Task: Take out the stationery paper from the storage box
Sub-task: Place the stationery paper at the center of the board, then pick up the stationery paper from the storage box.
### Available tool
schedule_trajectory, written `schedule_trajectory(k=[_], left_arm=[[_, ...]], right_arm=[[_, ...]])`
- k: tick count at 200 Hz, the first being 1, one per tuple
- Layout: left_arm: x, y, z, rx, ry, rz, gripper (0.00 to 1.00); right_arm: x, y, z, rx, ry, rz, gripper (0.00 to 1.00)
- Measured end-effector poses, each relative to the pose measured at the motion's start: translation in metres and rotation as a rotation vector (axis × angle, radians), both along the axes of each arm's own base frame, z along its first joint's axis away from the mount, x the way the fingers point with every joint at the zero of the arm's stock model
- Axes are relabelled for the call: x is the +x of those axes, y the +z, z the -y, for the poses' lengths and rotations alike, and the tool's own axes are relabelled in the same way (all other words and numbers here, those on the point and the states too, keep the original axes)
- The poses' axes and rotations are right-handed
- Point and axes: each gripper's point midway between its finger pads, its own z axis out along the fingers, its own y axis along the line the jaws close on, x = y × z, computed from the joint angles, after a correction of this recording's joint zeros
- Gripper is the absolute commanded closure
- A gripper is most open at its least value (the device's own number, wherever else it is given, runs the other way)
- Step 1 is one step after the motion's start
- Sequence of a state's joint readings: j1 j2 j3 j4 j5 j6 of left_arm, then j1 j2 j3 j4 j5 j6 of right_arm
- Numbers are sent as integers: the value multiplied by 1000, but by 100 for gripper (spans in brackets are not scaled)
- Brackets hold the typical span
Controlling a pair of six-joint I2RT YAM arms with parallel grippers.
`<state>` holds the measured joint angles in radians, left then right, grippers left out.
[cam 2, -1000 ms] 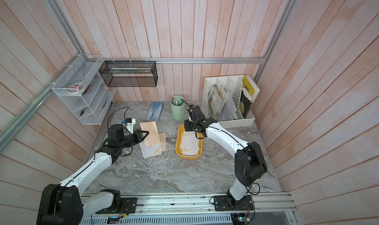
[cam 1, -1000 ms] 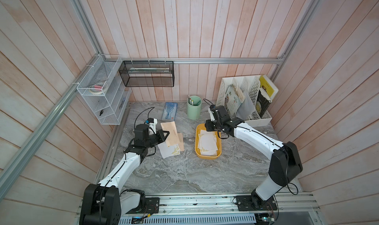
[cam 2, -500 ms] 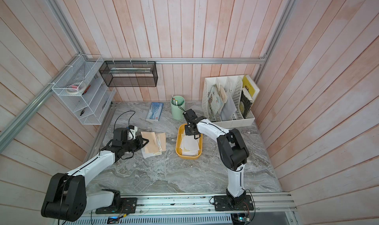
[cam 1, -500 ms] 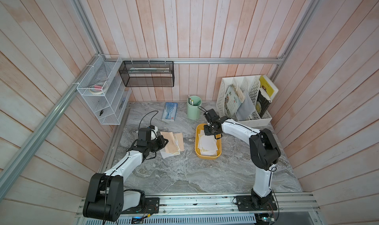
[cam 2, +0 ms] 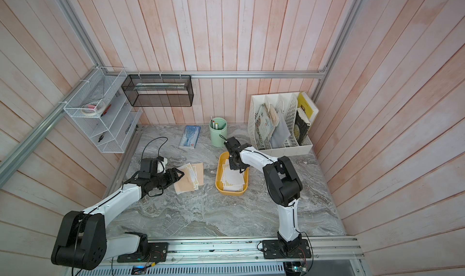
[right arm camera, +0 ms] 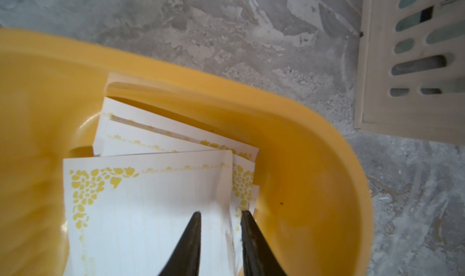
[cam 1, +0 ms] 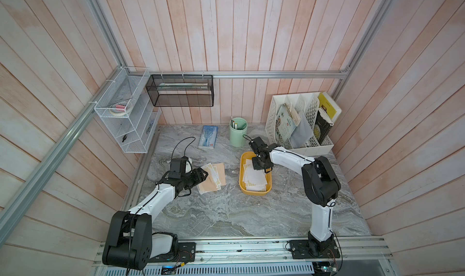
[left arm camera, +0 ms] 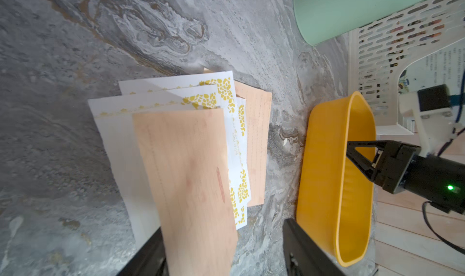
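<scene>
Right wrist view: white paper point(right arm camera: 151, 206) lies in the yellow box point(right arm camera: 314, 174) — the right end effector point(right arm camera: 220, 214) sits over it, tips a little apart. Other sheets point(left arm camera: 176, 161) lie out on the worktop point(left arm camera: 63, 60) by the left end effector point(left arm camera: 222, 228), tips wide apart — job partly done.

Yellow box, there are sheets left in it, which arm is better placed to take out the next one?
Right. The right gripper sits inside the yellow box, jaws apart around the edge of the top sheet. The left gripper is open over the pile on the table, outside the box.
</scene>
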<state>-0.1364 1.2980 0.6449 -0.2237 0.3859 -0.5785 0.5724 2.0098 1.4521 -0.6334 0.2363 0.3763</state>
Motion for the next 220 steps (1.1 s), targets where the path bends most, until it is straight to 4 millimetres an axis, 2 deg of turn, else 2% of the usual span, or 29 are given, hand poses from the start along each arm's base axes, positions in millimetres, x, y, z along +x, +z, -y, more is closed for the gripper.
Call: schedule_trajectory(k=[35, 73, 107, 132, 185, 205, 220], left_arm=[[1, 0, -16, 89, 48, -30, 28], [-2, 8, -35, 194, 104, -57, 28], [-6, 13, -45, 246, 127, -63, 28], [-9, 12, -46, 254, 125, -74, 28], [-7, 13, -44, 241, 118, -67, 28], [-2, 18, -35, 194, 93, -31, 28], [5, 24, -21, 120, 58, 22, 28]], right_arm=[[-2, -17, 1, -19, -3, -33, 71], [-2, -17, 1, -13, -12, -33, 74], [-2, -18, -1, -1, -12, -35, 88], [-1, -19, 0, 3, -20, -35, 100], [-1, -16, 0, 2, -23, -31, 100], [-2, -6, 2, -1, -24, -20, 100], [-2, 13, 1, 17, -21, 13, 100]])
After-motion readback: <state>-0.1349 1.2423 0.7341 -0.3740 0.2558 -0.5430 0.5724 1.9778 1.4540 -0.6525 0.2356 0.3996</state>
